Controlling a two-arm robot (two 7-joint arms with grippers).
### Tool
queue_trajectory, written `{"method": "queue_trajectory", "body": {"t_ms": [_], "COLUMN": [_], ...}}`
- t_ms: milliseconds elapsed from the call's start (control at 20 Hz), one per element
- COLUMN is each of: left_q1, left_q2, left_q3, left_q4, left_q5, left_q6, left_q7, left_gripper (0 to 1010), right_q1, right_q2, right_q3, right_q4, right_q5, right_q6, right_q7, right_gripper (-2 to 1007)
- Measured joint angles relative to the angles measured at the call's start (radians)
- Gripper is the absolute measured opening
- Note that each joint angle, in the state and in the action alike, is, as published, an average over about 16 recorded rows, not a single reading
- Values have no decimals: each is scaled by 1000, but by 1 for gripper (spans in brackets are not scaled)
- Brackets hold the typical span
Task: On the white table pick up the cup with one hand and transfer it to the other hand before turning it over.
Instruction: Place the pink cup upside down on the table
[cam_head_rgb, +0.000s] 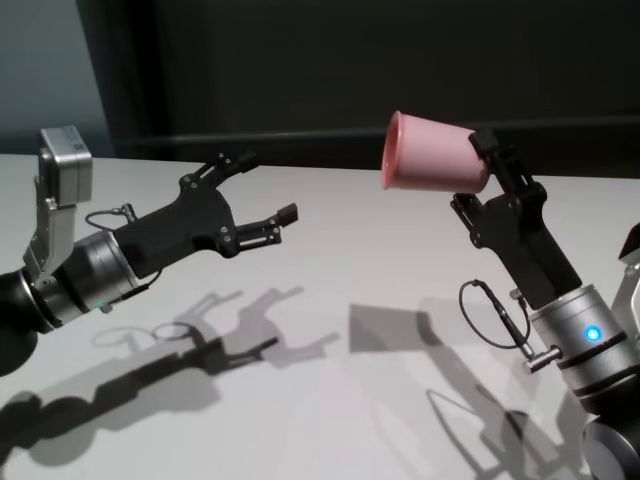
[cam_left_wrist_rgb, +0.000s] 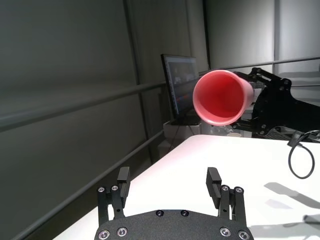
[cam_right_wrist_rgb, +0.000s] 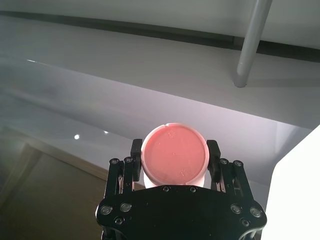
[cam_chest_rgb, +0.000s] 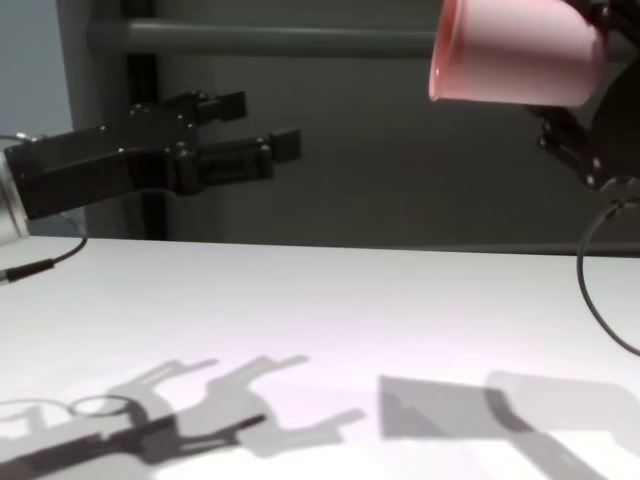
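While the white table (cam_head_rgb: 330, 330) lies bare beneath both arms, the left gripper (cam_head_rgb: 262, 196) is held released above it, fingers spread toward the cup (cam_head_rgb: 432, 152). Farther right, the pink cup is gripped near its base by the right gripper (cam_head_rgb: 478, 172), raised sideways, mouth facing left.

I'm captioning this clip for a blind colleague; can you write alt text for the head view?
The right hand holds a pale-pink cup on its side in the air, gripped near its base, with the mouth facing the left hand. The left hand is open, raised above the white table and apart from the cup.
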Motion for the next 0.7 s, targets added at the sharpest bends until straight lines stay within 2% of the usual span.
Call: {"method": "queue_trajectory", "body": {"t_ms": [350, 700], "left_q1": [98, 166], "left_q2": [7, -12], "left_q3": [-54, -82], "left_q4": [-25, -18], "left_q5": [42, 78], "left_q6": [-12, -10], "left_q7": [151, 253], "left_gripper": [1001, 1001], "right_q1": [0, 0], "right_q2": [0, 0], "right_q3": [0, 0], "right_q4": [0, 0], "right_q5": [0, 0], "right_q6": [0, 0], "right_q7": [0, 0], "right_gripper": [737, 737]}}
